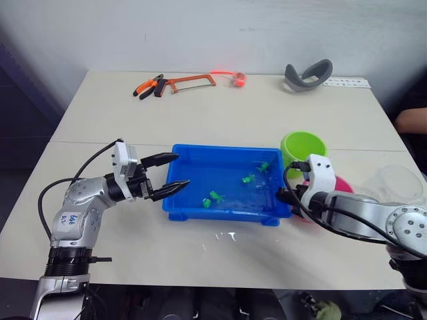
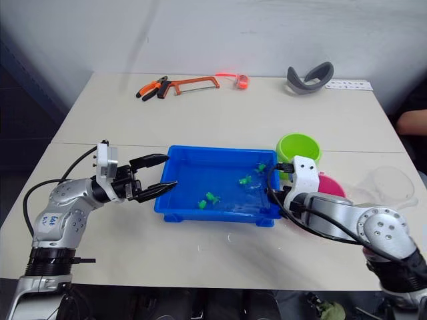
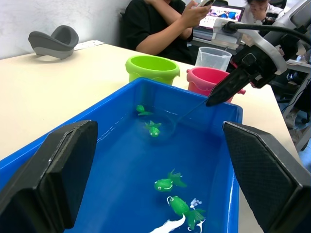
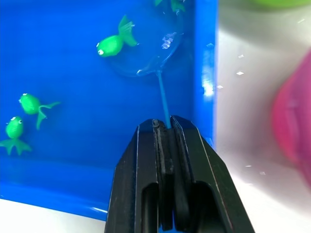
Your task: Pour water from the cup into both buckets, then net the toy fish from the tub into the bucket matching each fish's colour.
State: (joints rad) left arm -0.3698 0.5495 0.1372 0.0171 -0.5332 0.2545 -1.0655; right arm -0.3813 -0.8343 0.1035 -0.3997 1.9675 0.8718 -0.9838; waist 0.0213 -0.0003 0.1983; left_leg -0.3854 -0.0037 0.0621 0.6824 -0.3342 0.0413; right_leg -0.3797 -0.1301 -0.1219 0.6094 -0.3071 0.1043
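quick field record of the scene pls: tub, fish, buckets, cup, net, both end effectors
tub: blue, between the arms
fish: four green, all in the tub
buckets: green bucket and pink bucket beside the tub's right end
cup: clear, right of the pink bucket
net: in the tub, next to a fish
left end effector: open at the tub's left end
right end effector: shut on the net handle

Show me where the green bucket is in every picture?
Left eye view: green bucket behind the blue tub's far right corner.
Right eye view: same corner.
Left wrist view: beyond the tub, beside the pink bucket.
Right wrist view: a green edge past the tub.
Shared landmark: the tub.
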